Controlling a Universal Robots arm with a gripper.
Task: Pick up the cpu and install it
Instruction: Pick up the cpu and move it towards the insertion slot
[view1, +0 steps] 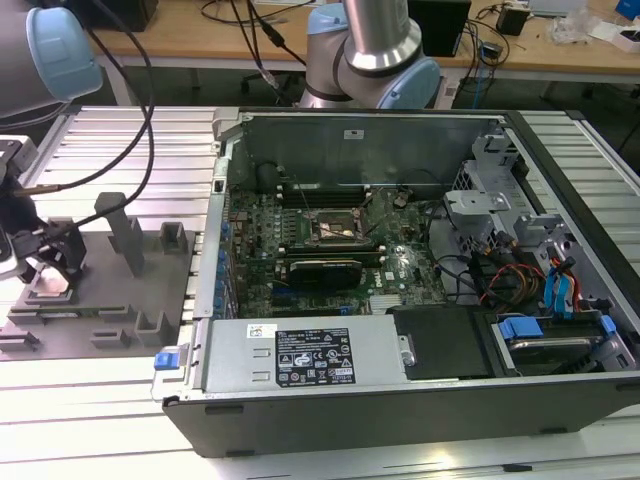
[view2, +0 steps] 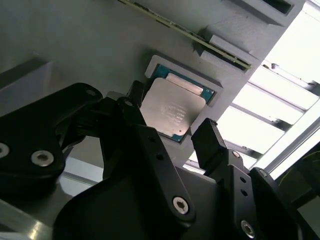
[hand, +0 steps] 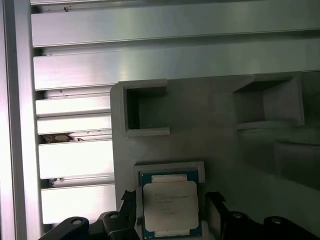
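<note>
Spread gripper (view2: 172, 119) fingers flank the cpu (hand: 171, 205) without clamping it. It lies in the grey fixture plate's (hand: 225, 150) pocket, not yet lifted or installed.

Exterior view: the cpu (view1: 48, 290) is largely covered by the gripper (view1: 45, 268), and what's left is too small for detail. The arm (view1: 375, 40) is cut off by the pic's top edge. In both wrist views the gripper body is cropped by the pic border. In the second wrist view one cpu corner is hidden behind a finger (view2: 207, 142). Contact btw fingers & cpu edges can't be told.
</note>
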